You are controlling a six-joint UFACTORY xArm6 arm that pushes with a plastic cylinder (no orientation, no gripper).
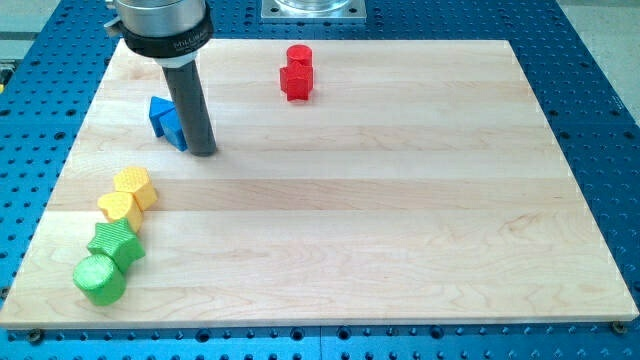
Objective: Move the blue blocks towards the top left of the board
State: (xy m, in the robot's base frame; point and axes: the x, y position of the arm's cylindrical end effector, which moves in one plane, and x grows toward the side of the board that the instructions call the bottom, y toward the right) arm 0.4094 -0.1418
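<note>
Two blue blocks (166,120) lie together near the board's upper left, partly hidden behind my rod; their shapes are hard to make out, one looks wedge-like. My tip (203,153) rests on the board just right of and slightly below the blue blocks, touching or nearly touching them.
Two red blocks (296,72) sit stacked close together near the top centre. Two yellow blocks (128,195) and two green blocks (108,262), one a cylinder, line the lower left edge. The wooden board (400,200) sits on a blue perforated table (600,120).
</note>
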